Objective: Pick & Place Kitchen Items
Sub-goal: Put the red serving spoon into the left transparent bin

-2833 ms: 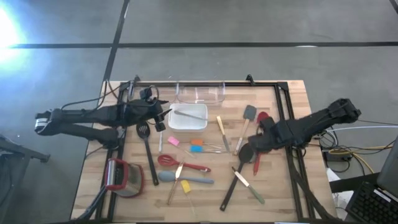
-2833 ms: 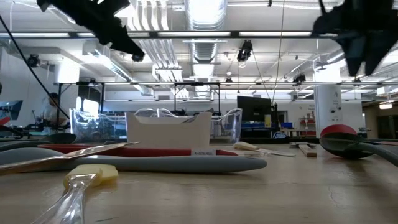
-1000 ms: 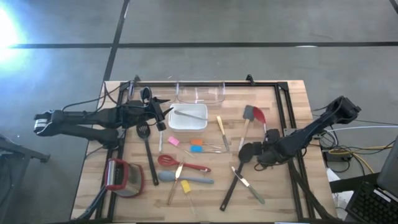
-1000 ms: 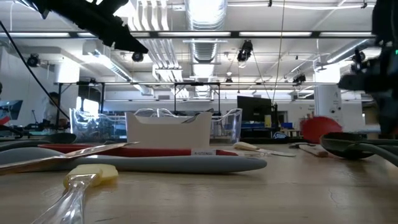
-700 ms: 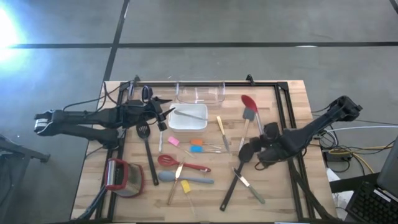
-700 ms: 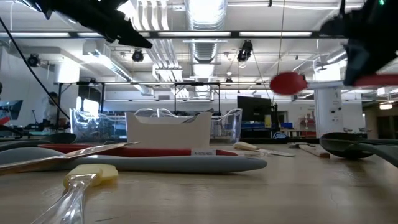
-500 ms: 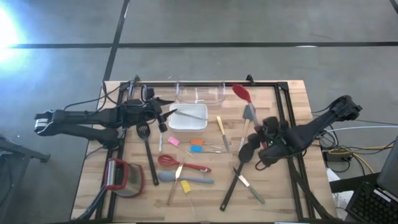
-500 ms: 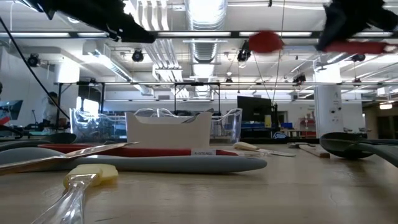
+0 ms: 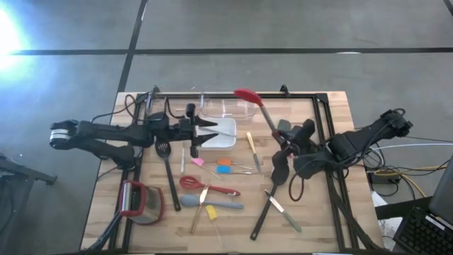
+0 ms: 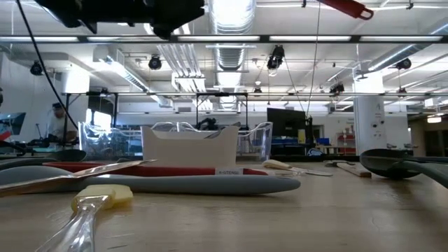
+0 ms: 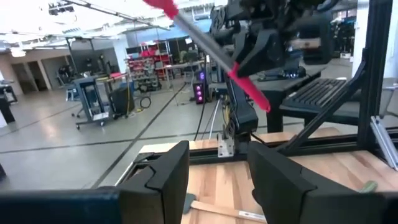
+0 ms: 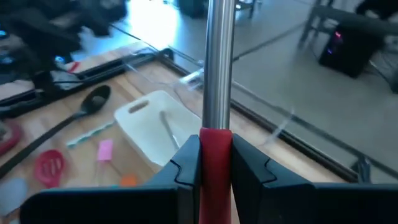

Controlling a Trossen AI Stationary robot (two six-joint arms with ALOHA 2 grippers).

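My right gripper (image 9: 284, 134) is shut on a red-headed utensil (image 9: 255, 108) with a metal shaft and a red handle. Its red head (image 9: 245, 95) is high over the clear tub (image 9: 228, 108). My left gripper (image 9: 207, 131) hovers open over the white dish (image 9: 221, 134), with nothing between its fingers (image 11: 166, 177). Flat on the table lie the black slotted turner (image 9: 165, 161), red slotted spoon, grey-blue spatula (image 9: 210, 205), black spoon (image 9: 277, 171) and a knife (image 9: 282, 209). My right gripper pinches the utensil's red handle (image 12: 216, 148) between its two fingers, just below where the metal shaft (image 12: 217, 68) begins. The utensil is lifted clear of the table. It slants upward, head highest, toward the table's far left, and the handle's free end (image 11: 254, 94) sticks out below the fingers.
A red-and-grey gadget (image 9: 140, 202) sits at the near left. Small coloured pieces (image 9: 223, 167) lie in front of the dish. A black frame rail (image 9: 311, 95) runs along the far edge and down the right side. Both arms are near each other over the table.
My right gripper has risen with the red utensil, lifting it off the table. The utensil's head has swung from beside the grey spatula toward the far left, up over the tub. My left gripper has moved toward the table's right, over the white dish.
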